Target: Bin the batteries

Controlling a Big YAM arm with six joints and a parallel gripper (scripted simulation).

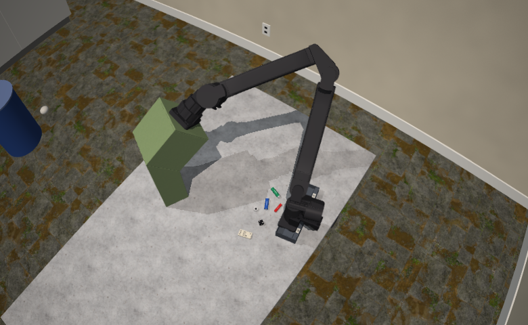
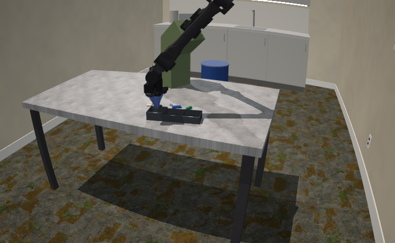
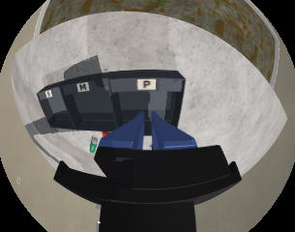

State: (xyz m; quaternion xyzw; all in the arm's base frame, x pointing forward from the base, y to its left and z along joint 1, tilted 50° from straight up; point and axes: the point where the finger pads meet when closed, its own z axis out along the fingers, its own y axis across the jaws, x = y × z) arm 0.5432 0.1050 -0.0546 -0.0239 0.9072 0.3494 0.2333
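Note:
My gripper (image 2: 156, 107) (image 3: 147, 115) is shut, with only a narrow gap and nothing seen between its blue fingertips. It points down over the P bin, close to its rim. The bin at the other end of the row (image 1: 312, 188) (image 2: 192, 118) (image 3: 57, 105) has a small label that looks like B. A green battery (image 1: 275, 191) (image 2: 188, 107) (image 3: 93, 145) lies on the table beside the bins. A blue cylinder (image 1: 266, 203) (image 2: 176, 106) lies near it. A small red stick-shaped thing (image 1: 277, 207) (image 3: 105, 134) lies closest to the bins; its kind is hard to tell.
The M bin (image 3: 91, 108) is in the middle of the row; the P bin (image 3: 130, 103) is under my fingers. A small white piece (image 1: 255, 208), a black die-like piece (image 1: 260, 222) and a cream domino-like block (image 1: 244, 233) lie on the table. The green pedestal (image 1: 170, 149) stands farther back.

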